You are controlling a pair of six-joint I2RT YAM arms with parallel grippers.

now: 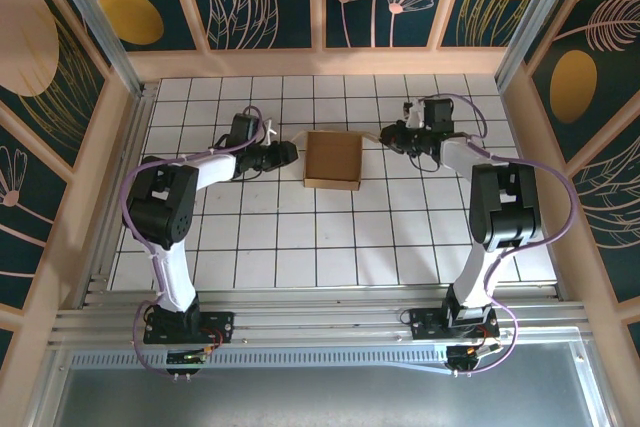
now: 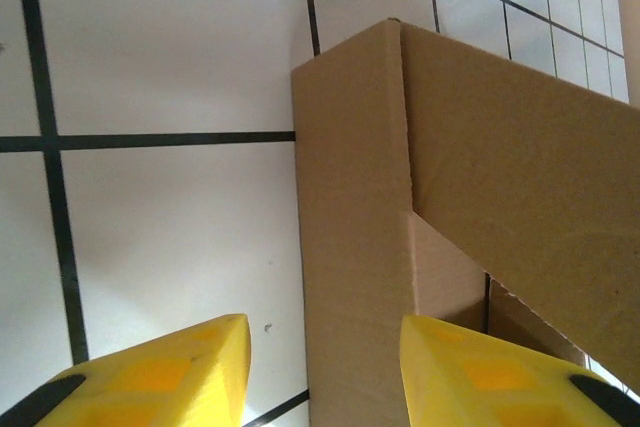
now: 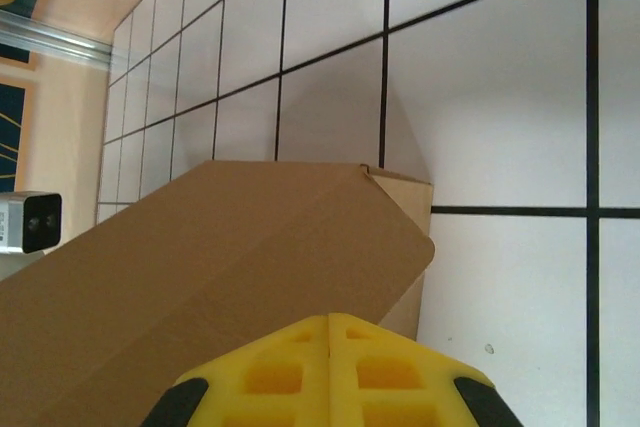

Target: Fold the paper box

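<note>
Sitting mid-table (image 1: 260,247), the box (image 1: 333,159) is upright with its top open. Left gripper (image 2: 322,332) is at the box's left side, yellow fingers partway apart and straddling a wall near a corner, one finger clear of the cardboard. Right gripper (image 3: 330,319) is at the box's right side, fingers pressed together with nothing visible between them, tips just under a tilted flap (image 3: 220,257); contact unclear.

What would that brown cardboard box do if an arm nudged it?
Probably slide: the paper box looks thin-walled and light, sitting low and flat on the smooth tiled table, so tipping seems unlikely. Its slanting flap would likely bend rather than push back.
</note>
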